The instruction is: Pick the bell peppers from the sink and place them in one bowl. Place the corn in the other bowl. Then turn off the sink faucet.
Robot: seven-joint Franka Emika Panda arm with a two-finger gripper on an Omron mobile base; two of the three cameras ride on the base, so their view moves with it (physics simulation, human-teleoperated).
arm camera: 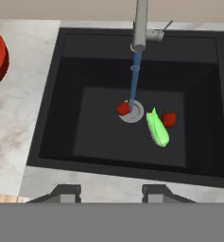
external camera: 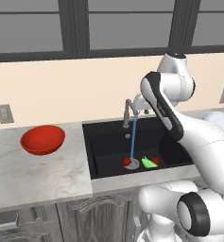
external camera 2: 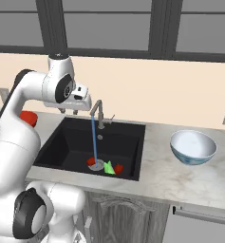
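Two red bell peppers lie on the floor of the black sink [arm camera: 52,118]: one [arm camera: 123,108] at the round drain, the other [arm camera: 169,119] right of it. The light-green corn [arm camera: 157,130] lies between them, touching the right pepper. Water runs in a blue stream from the grey faucet [arm camera: 141,23] onto the drain. My gripper [arm camera: 111,194] hangs high above the sink's left front part, open, with nothing between its fingers; it [external camera 2: 68,111] is left of the faucet [external camera 2: 98,114]. The red bowl [external camera: 42,139] sits on the left counter, the white-and-blue bowl [external camera 2: 193,146] on the right counter.
Marble counter [external camera: 38,175] runs on both sides of the sink. A beige wall with an outlet [external camera: 4,113] stands behind, with windows above. My arm crosses over the sink's right side in the left base view.
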